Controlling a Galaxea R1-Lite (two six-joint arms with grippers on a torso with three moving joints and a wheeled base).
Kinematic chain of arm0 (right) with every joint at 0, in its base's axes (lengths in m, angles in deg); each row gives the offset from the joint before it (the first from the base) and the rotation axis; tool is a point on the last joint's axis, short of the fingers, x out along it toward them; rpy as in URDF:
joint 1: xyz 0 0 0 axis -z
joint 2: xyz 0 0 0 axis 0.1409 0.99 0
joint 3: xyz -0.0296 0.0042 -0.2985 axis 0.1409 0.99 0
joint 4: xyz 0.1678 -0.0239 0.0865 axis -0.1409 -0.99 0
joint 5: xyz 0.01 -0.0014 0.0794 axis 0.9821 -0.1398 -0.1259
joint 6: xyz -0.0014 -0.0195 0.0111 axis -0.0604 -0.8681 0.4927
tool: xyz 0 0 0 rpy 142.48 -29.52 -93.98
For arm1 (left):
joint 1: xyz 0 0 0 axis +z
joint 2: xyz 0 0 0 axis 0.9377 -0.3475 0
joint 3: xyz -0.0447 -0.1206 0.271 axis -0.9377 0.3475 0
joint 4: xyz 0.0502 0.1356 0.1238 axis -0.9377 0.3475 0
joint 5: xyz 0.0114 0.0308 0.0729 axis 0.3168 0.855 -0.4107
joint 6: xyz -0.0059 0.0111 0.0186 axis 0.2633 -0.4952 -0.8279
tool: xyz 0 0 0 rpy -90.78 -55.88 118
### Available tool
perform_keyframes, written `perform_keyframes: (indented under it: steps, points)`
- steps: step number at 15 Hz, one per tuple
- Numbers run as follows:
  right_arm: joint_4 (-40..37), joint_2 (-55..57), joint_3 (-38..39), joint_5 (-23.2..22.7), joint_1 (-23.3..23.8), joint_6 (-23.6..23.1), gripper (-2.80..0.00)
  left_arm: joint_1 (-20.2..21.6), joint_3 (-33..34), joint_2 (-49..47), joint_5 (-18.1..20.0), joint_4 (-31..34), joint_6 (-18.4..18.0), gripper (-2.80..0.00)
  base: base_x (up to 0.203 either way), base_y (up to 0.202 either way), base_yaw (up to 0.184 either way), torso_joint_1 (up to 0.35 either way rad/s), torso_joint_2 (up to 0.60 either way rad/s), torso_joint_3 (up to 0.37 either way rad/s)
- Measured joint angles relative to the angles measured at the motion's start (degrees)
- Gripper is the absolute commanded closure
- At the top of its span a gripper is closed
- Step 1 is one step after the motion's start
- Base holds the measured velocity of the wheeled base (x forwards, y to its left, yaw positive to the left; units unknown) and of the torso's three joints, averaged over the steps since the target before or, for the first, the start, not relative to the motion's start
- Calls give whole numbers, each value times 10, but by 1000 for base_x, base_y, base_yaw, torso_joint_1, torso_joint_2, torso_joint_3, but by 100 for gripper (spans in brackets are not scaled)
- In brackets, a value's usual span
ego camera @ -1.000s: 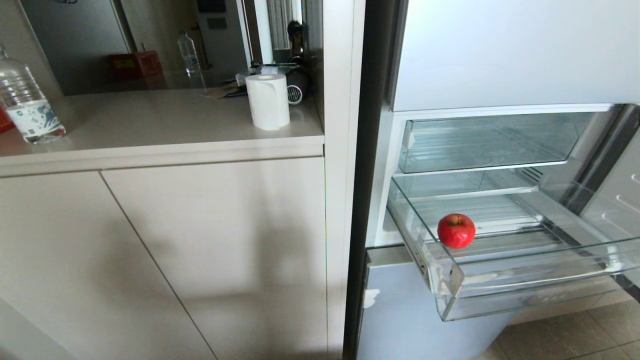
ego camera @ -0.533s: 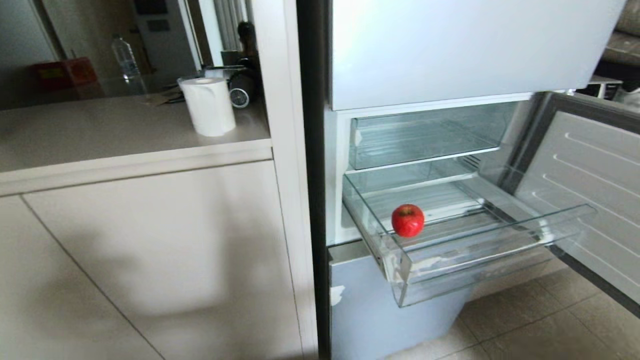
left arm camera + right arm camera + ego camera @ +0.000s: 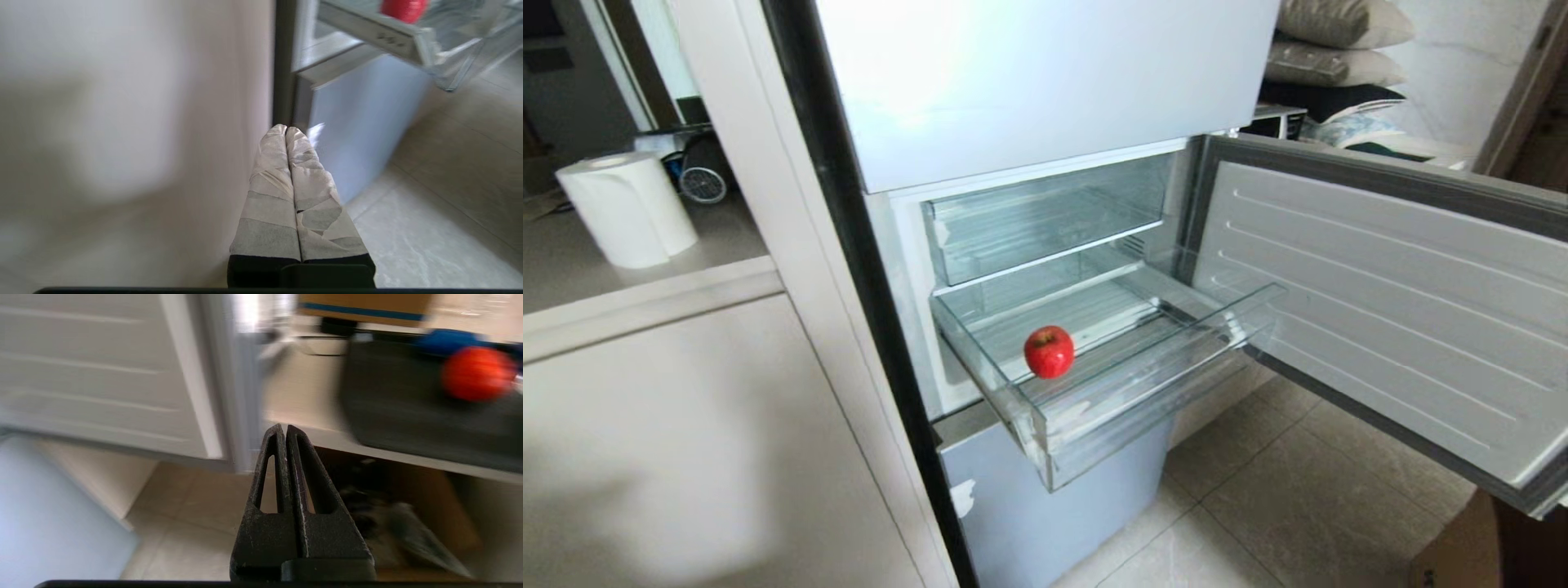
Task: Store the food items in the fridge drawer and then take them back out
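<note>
— What is sitting in that wide clear plastic fridge drawer (image 3: 1119, 384) right now?

— One small, rounded red food piece (image 3: 1049, 352) is lying on its ridged floor, near the front lip, towards the corner with the white tape scraps. The drawer is standing pulled out under a second clear bin (image 3: 1045, 216), and the grey fridge door (image 3: 1388, 302) is hanging wide open beside it.

— And the pincers?

— The left gripper (image 3: 286, 131), its fingers wrapped in pale tape, is pressing its tips flat together with nothing between them. It is hanging low by the cream cabinet front (image 3: 122, 122); the drawer and the red piece are sitting above and ahead of it, well apart. The right gripper (image 3: 284, 430), bare black fingers, is likewise clenched on nothing. It is pointing past the edge of the open door, over the pale tiled floor.

— Is the other piece showing anywhere?

— A blurred red-orange round thing (image 3: 478, 373) is lying on a dark surface (image 3: 408, 408) ahead of the right gripper and off to one side, well apart from it. Whether it is the second food piece, I cannot tell.

— Anything else?

— A white paper towel roll (image 3: 625, 208) is standing on the counter.
</note>
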Motion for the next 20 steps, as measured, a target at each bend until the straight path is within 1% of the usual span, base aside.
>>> perform_keyframes:
  steps: [2, 3, 5, 8, 10, 12, 13, 15, 17, 20]
  points:
    - [-1, 0, -2, -45, 44, 0, 0, 0, 0, 0, 0, 0, 0, 0, -1, 6, -167, 1, 1, 0]
    - [-2, 2, -4, -56, 59, 0, 0, 0, 0, 0, 0, 0, 0, 0, 1, 6, -133, 2, 4, 4]
    - [-8, 13, -15, -59, 90, 0, 0, 0, 0, 0, 0, 0, 0, 0, 3, 6, -50, 3, 3, 4]
    - [-55, 54, -70, -59, 142, 1, 0, 0, 0, 0, 0, 0, 0, 0, 0, 0, 0, 0, 0, 0]
    - [-71, 102, -110, -59, 157, 1, 0, 0, 0, 0, 0, 0, 0, 0, 0, 0, 0, 0, 0, 0]
    - [-74, 157, -152, -63, 161, -3, 0, 0, 0, 0, 0, 0, 0, 0, 0, 0, 0, 0, 0, 0]
    - [-74, 185, -172, -72, 160, -13, 0, 0, 0, 0, 0, 0, 0, 0, 0, 0, 0, 0, 0, 0]
    - [-63, 241, -201, -106, 158, -49, 0, 0, 0, 0, 0, 0, 0, 0, 0, 0, 0, 0, 0, 0]
    - [-39, 296, -223, -135, 145, -68, 0, 0, 0, 0, 0, 0, 0, 0, 0, 0, 0, 0, 0, 0]
    - [-13, 383, -264, -138, 116, -72, 0, 0, 0, 0, 0, 0, 0, 0, 0, 0, 0, 0, 0, 0]
